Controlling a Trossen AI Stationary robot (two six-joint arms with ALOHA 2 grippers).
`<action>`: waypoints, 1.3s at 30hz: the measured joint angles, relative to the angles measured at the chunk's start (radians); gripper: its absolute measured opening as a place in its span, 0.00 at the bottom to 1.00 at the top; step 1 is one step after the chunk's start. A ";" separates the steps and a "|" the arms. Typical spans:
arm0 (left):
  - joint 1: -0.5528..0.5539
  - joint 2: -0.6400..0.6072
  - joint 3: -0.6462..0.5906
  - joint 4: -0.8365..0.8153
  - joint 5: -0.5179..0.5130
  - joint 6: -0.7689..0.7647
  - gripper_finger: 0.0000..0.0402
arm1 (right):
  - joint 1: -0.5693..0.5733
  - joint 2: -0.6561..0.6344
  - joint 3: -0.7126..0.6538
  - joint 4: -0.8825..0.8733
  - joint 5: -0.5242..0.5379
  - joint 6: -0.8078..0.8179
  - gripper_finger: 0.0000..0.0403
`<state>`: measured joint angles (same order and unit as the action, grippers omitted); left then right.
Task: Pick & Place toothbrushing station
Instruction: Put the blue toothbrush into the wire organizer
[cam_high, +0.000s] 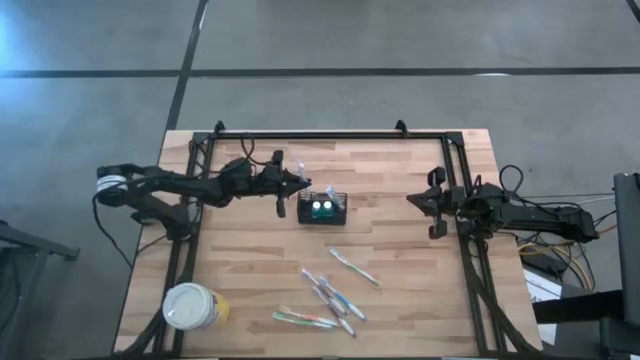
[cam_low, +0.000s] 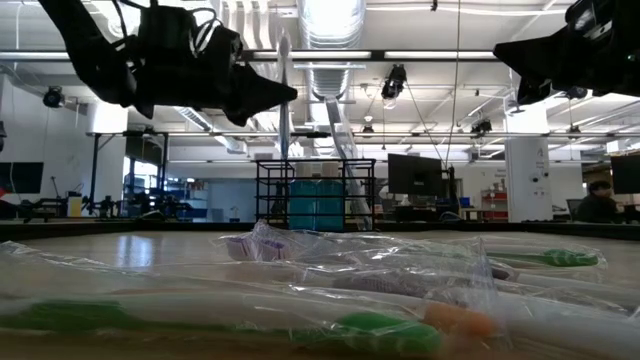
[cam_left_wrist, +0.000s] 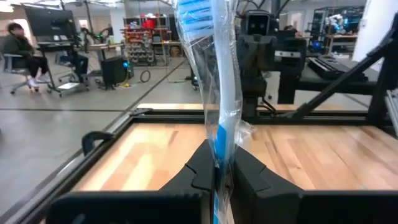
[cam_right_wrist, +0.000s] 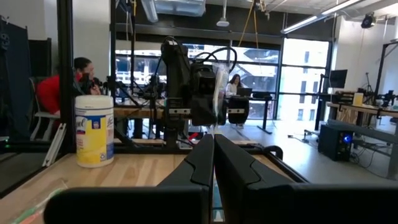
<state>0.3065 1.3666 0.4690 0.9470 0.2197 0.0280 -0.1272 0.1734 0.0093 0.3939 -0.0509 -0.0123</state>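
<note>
The toothbrushing station (cam_high: 322, 208), a small black wire-mesh caddy with teal items inside, stands on its base at the table's middle; the low view shows it too (cam_low: 318, 195). Just left of it, my left gripper (cam_high: 297, 181) is shut on a blue-and-white toothbrush (cam_left_wrist: 211, 74) in a clear wrapper, which stands upright above the table (cam_low: 284, 110). My right gripper (cam_high: 432, 203) waits shut and empty at the table's right side (cam_right_wrist: 213, 155). My left gripper pinches the upper part of the wrapped toothbrush's handle (cam_left_wrist: 219, 140) between its two fingers (cam_left_wrist: 199, 171). The fingers lie level, coming from the table's left, across the handle. The toothbrush stands upright, bristle head up, lifted clear of the table.
Several wrapped toothbrushes (cam_high: 325, 295) lie on the table nearer the front edge, filling the low view's foreground (cam_low: 350, 290). A yellow wipes canister with a white lid (cam_high: 190, 306) stands at the near left corner. A black frame rail (cam_high: 330, 137) runs along the far edge and both sides.
</note>
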 joint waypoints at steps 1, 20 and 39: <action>0.000 -0.001 0.000 0.002 0.002 0.000 0.05 | 0.000 0.000 0.000 0.000 0.000 0.004 0.02; 0.002 0.071 0.000 0.004 -0.009 0.026 0.06 | 0.000 0.001 0.000 -0.002 0.000 0.001 0.02; 0.002 0.246 0.000 0.028 -0.009 0.125 0.06 | 0.000 0.026 0.001 0.003 0.000 0.002 0.02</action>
<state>0.3084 1.6123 0.4690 0.9753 0.2108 0.1526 -0.1272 0.1989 0.0101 0.3965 -0.0505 -0.0105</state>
